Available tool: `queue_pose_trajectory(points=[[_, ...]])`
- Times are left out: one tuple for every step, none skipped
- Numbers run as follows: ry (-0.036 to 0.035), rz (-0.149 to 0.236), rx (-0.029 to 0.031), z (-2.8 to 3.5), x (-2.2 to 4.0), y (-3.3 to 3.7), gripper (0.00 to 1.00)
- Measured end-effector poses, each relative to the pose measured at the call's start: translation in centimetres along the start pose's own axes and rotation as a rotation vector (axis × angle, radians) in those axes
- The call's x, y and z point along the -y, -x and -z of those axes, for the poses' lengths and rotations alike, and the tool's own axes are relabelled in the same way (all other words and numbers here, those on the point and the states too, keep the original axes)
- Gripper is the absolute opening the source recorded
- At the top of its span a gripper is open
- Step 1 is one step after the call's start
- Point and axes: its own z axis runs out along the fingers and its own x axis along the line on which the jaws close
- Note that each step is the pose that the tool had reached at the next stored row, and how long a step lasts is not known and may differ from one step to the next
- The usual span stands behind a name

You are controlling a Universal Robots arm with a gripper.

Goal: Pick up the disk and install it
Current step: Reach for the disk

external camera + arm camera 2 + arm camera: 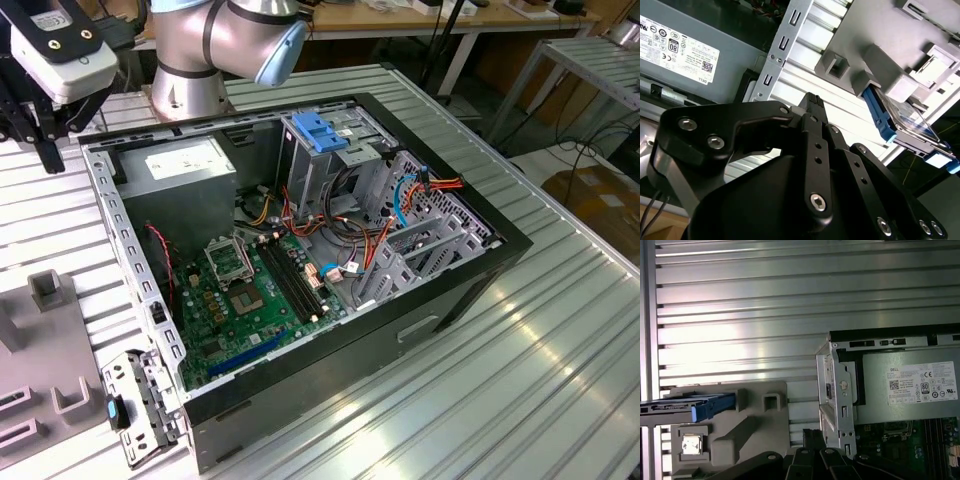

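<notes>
Disk [904, 120], flat metal in blue plastic rails, on grey fixture [865, 30]; black jaws closed, empty.

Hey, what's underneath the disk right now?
A grey fixture on the ribbed table holds the disk upright. Its slot covers the disk's lower edge, so what lies beneath can't be seen.

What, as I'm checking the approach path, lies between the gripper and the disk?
In the first wrist view, raised blocks of the grey fixture stand between the gripper and the disk.
</notes>
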Motion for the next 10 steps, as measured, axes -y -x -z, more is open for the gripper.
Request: queue_pose_trajectory(points=[[0.0,0.0,0.0,0.0,0.01,-0.12,0.11],[0.0,0.0,0.0,0.0,0.02,-0.23,0.11],[0.0,0.0,0.0,0.0,0.03,-0.4,0.11],[0.0,0.0,0.0,0.0,0.04,-0.49,0.11],[0.0,0.0,0.0,0.0,0.05,-0.65,0.11],[0.0,0.0,-0.0001,0.0,0.07,-0.87,0.11],[0.0,0.0,0.0,0.0,0.08,-1.0,0.11],[0.0,0.0,0.0,0.0,0.09,-1.12,0.11],[0.0,0.0,-0.0001,0.0,0.1,-1.23,0.11],[0.0,0.0,-0.0001,0.01,0.11,-1.36,0.11]])
